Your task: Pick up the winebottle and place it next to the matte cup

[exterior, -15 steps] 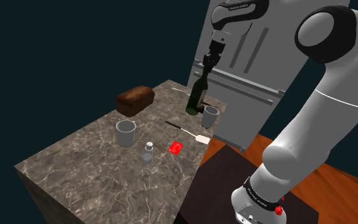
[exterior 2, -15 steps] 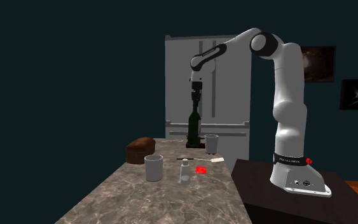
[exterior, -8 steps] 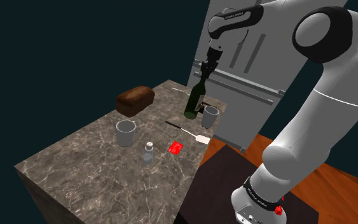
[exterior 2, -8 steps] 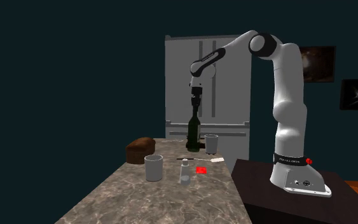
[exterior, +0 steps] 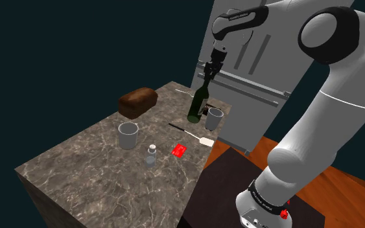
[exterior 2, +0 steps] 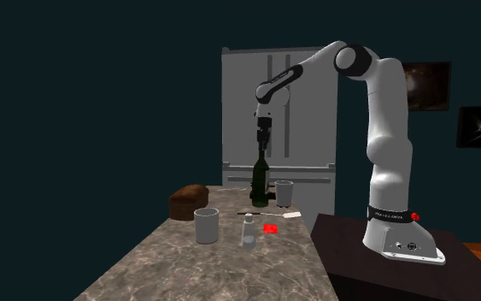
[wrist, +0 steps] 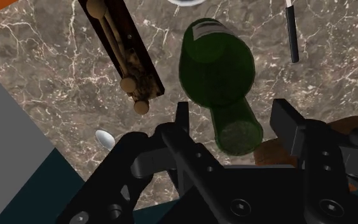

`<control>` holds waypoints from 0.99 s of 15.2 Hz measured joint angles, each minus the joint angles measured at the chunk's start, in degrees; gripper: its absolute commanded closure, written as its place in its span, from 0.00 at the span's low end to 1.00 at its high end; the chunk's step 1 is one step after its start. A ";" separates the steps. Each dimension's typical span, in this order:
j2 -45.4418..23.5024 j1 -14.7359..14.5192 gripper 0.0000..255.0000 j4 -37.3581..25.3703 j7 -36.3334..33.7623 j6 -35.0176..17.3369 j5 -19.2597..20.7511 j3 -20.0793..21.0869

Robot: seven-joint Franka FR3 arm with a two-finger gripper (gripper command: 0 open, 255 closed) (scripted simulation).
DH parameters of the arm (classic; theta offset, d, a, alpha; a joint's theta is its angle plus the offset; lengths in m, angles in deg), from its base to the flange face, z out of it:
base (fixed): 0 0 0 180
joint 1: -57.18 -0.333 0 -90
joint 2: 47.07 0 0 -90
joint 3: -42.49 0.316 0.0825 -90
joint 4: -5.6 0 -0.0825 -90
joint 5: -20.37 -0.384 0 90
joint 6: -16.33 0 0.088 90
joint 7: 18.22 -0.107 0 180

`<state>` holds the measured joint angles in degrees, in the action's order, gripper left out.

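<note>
The dark green wine bottle [exterior: 196, 109] stands on its base on the marble counter [exterior: 90, 162]. It is just beside the grey matte cup [exterior: 214, 119], on the cup's side that faces the bread loaf [exterior: 137, 102]. In the second exterior view the bottle looks upright. I think a narrow gap remains between it and the cup, but I cannot be sure. The gripper [wrist: 234, 121] is directly above the bottle. Its jaws are apart: in the wrist view the neck is between the two fingers [wrist: 182, 121] with free space on both sides, so nothing is gripped.

From this I judge that the bottle is already at its place by the cup, and the step in hand is to take the hand away. To do this well, the gripper should rise straight along the neck with the jaws kept wide. Only when the fingertips are above the bottle's mouth should it move sideways. A sideways move too early could push the neck, and such a tall, narrow bottle would probably tip against the cup.

About the containers: the matte cup is open at the top and I see nothing in it, though its inside is partly hidden. A second, paler cup [exterior: 128, 136] stands well apart from the matte cup, beyond the spatula [exterior: 205, 140], and it looks empty. Near the paler cup is a small clear bottle [exterior: 151, 156]; what it holds I cannot tell. The wine bottle's glass is too dark to show any content.
</note>
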<state>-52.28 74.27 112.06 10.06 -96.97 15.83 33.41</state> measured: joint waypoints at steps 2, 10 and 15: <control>0.01 0.00 0.00 -0.01 0.00 0.00 0.00 0.00; 0.92 0.26 0.00 -5.37 -0.02 6.19 0.28 -0.25; 1.24 0.17 0.00 -5.76 -0.25 6.95 0.37 -0.18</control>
<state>-51.05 74.44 106.30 9.80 -90.03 16.20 33.23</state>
